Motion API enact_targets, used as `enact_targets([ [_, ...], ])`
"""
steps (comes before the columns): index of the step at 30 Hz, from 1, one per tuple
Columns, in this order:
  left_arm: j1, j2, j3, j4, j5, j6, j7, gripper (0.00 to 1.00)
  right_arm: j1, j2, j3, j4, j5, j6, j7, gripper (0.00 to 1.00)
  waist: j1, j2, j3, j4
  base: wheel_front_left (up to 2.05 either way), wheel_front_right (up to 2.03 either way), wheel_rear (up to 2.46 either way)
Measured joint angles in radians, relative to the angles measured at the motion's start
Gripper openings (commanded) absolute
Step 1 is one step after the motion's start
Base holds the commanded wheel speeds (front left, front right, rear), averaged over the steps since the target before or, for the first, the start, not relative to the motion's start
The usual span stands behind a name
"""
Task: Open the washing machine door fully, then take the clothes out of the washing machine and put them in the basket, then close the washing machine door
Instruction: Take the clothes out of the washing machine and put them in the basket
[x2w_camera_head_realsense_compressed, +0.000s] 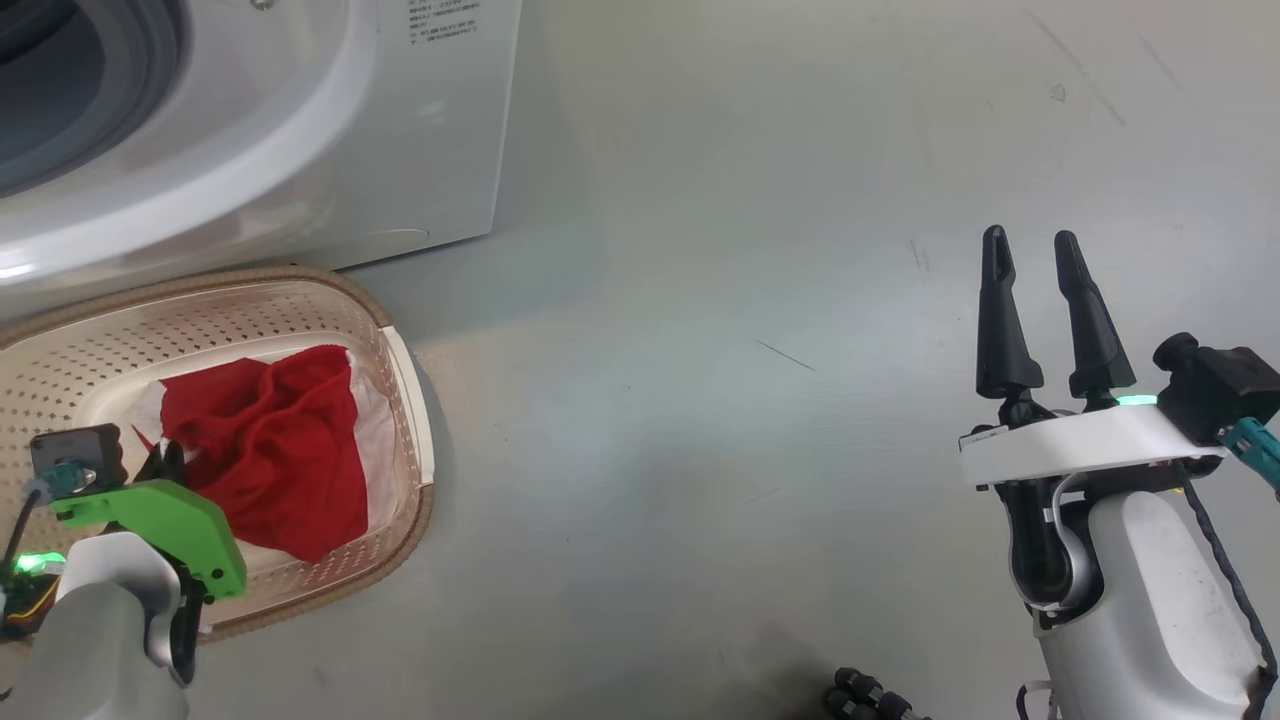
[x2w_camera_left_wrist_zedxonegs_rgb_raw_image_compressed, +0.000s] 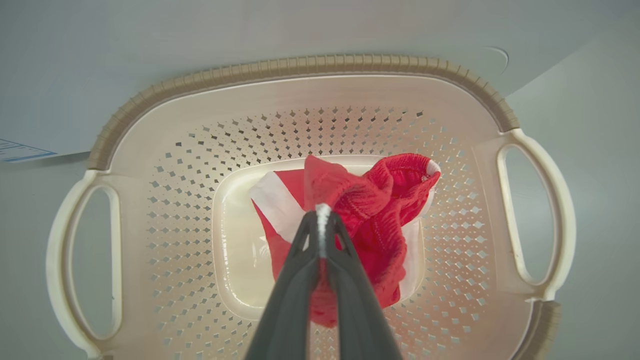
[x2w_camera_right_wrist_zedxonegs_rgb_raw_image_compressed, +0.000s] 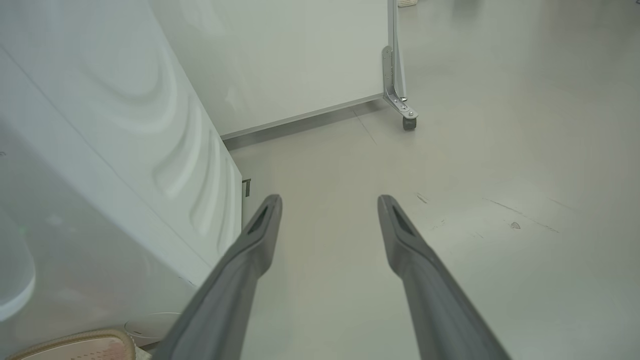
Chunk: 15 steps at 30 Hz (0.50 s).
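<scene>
The red clothes (x2w_camera_left_wrist_zedxonegs_rgb_raw_image_compressed: 370, 210) with white trim lie in the cream basket (x2w_camera_left_wrist_zedxonegs_rgb_raw_image_compressed: 300, 65), which stands on the floor in front of the white washing machine (x2w_camera_head_realsense_compressed: 400, 130). My left gripper (x2w_camera_left_wrist_zedxonegs_rgb_raw_image_compressed: 322, 214) points down into the basket and is shut on a fold of the clothes, a white edge pinched between its tips. In the head view its green wrist mount (x2w_camera_head_realsense_compressed: 170, 520) hangs over the basket's near side, beside the clothes (x2w_camera_head_realsense_compressed: 270, 450). My right gripper (x2w_camera_head_realsense_compressed: 1030, 250) is open and holds nothing, over bare floor well to the right. The machine's grey-gasketed opening (x2w_camera_head_realsense_compressed: 140, 70) shows at the top left. The washing machine door is out of view.
The basket's brown rim (x2w_camera_head_realsense_compressed: 420, 520) sits close to the machine's front. In the right wrist view the machine's ribbed side panel (x2w_camera_right_wrist_zedxonegs_rgb_raw_image_compressed: 125, 125) is on the left, and a white partition on a caster (x2w_camera_right_wrist_zedxonegs_rgb_raw_image_compressed: 409, 122) stands behind it. Grey floor (x2w_camera_head_realsense_compressed: 750, 300) stretches between the arms.
</scene>
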Motion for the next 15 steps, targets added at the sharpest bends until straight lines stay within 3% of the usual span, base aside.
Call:
enact_targets([
  [6,-0.039,-0.026,-0.020,0.046,0.000,-0.006,-0.021,0.00,0.000,0.001,-0.020,0.000,-0.007,0.000,-0.005,1.00,0.0000,0.0000,-0.002,0.022,0.00,0.00,0.00],
  [7,-0.043,-0.029,-0.020,0.053,0.000,-0.009,-0.022,0.12,-0.001,0.001,-0.020,0.000,-0.010,0.000,-0.005,1.00,0.0000,0.0000,-0.004,0.026,0.00,0.00,0.00],
  [8,-0.045,-0.031,-0.020,0.061,-0.002,-0.012,-0.026,0.51,-0.002,0.001,-0.021,0.000,-0.010,0.000,-0.005,1.00,0.0000,0.0000,-0.006,0.030,0.00,0.00,0.00],
  [9,-0.046,-0.034,-0.019,0.070,-0.004,-0.014,-0.034,1.00,-0.003,0.001,-0.021,0.000,-0.010,0.000,-0.005,1.00,0.0000,0.0000,-0.008,0.033,0.00,0.00,0.00],
  [15,-0.047,-0.041,-0.020,0.123,-0.007,-0.020,-0.066,1.00,-0.015,0.001,-0.021,0.007,-0.011,0.000,-0.005,1.00,0.0000,0.0000,-0.034,0.049,0.00,0.00,0.00],
])
